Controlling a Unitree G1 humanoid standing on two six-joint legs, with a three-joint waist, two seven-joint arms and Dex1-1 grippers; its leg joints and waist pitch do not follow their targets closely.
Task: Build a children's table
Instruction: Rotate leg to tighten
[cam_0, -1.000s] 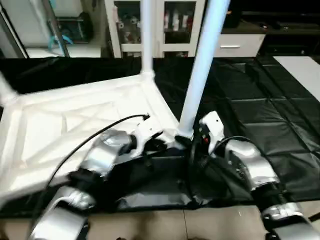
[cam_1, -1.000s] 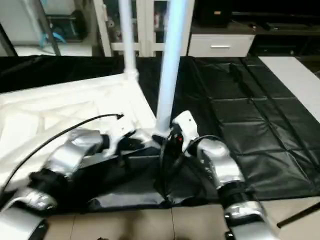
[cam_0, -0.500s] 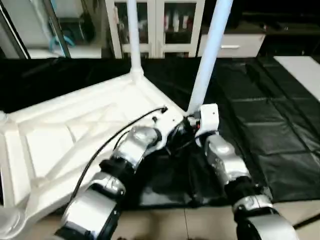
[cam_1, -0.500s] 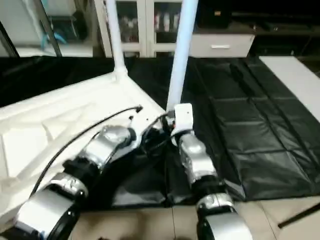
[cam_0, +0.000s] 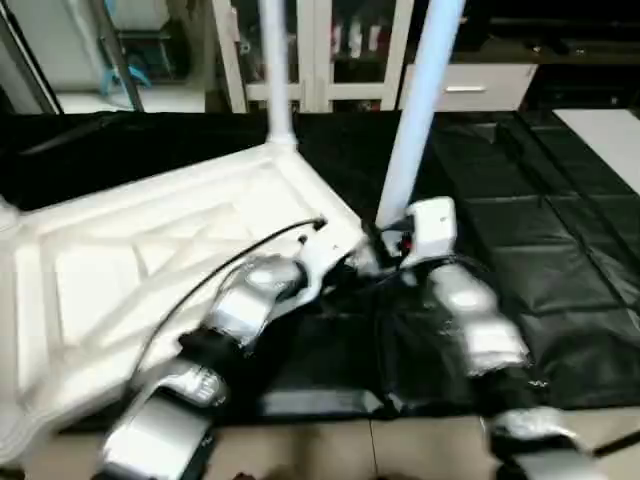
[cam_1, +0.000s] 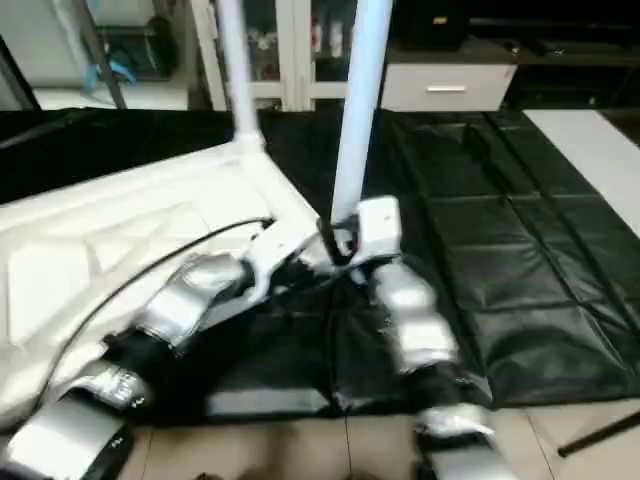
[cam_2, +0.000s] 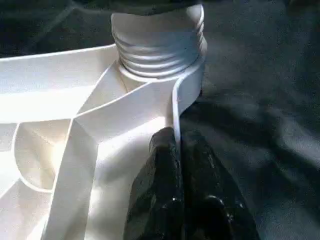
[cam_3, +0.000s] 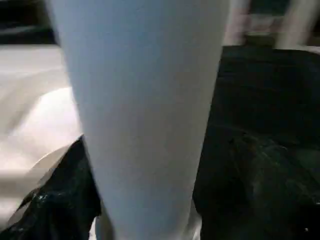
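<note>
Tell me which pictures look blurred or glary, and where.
Left eye view: both silver forearms smear. Right wrist view: the leg looms close and soft. Left wrist view: bright glare on the tabletop's ribs, while the left gripper's fingers pinching the rim are sharp.

Top (cam_0: 150, 250): white plastic, rectangular, lying underside up on black cover; ribbed, X-braced, raised rim. Near leg (cam_0: 420, 90): white tapered tube, upright in the near right corner socket (cam_2: 157, 47), threaded collar visible. Far leg (cam_0: 277, 70): white tube, upright at the far corner.
</note>
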